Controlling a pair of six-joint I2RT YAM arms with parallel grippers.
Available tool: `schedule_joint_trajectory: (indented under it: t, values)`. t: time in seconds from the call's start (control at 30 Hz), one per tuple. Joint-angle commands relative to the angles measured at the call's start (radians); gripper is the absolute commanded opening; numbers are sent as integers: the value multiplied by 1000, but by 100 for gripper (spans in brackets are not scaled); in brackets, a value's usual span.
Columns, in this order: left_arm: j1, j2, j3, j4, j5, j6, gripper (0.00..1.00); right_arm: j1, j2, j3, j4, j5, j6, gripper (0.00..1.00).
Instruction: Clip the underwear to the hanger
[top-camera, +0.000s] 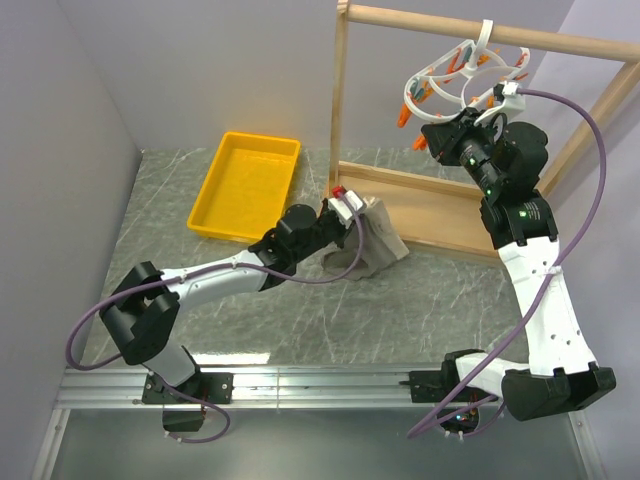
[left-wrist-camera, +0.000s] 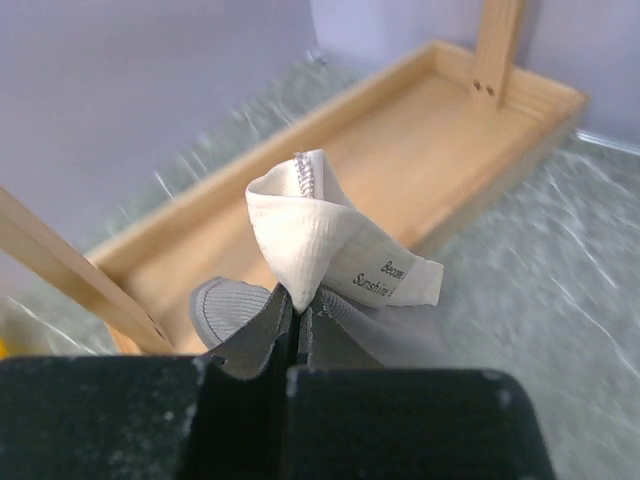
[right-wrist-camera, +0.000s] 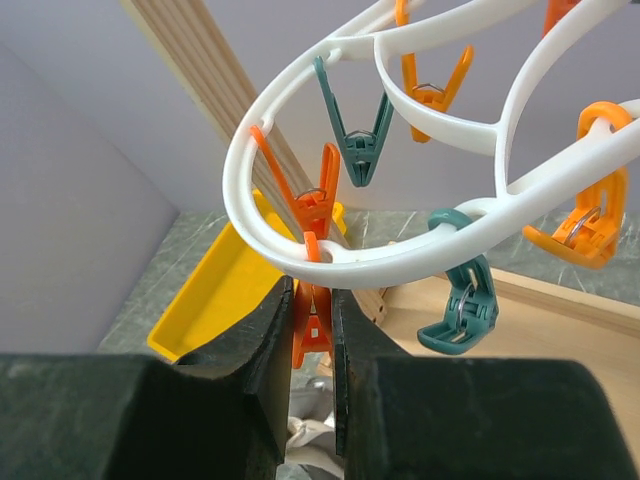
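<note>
The grey underwear (top-camera: 372, 245) hangs from my left gripper (top-camera: 350, 210) just above the table, beside the wooden rack base. In the left wrist view the gripper (left-wrist-camera: 297, 318) is shut on the fabric, and the beige waistband (left-wrist-camera: 310, 235) with its label sticks up from between the closed fingers. The white oval hanger (top-camera: 470, 68) hangs by its hook from the rack's top bar. My right gripper (top-camera: 437, 128) is up at the hanger's lower rim. In the right wrist view it (right-wrist-camera: 312, 305) is closed on a dangling orange clothespin (right-wrist-camera: 312, 325) below the white ring (right-wrist-camera: 400, 265). The underwear also shows far below (right-wrist-camera: 310, 440).
A wooden rack frame (top-camera: 345, 110) with a flat base (top-camera: 440, 205) stands at the back right. A yellow tray (top-camera: 245, 185) lies at the back left. Other teal (right-wrist-camera: 460, 310) and orange (right-wrist-camera: 585, 215) clothespins hang round the ring.
</note>
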Motion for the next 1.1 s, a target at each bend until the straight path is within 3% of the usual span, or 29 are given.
schedule_joint_trajectory:
  t: [0.0,0.23,0.4,1.07]
  values:
    - [-13,28,94,125,-64,116,0,6,-34,-4,-37,-89,30,0]
    - [-18,116,243,148,-130,221,0,6,-40,-17,-42,-109,57,0]
    - [-24,166,325,151,-95,261,0,8,-36,-9,-34,-112,71,0]
    - [-56,288,501,208,-88,354,0,6,-36,-33,-51,-116,105,0]
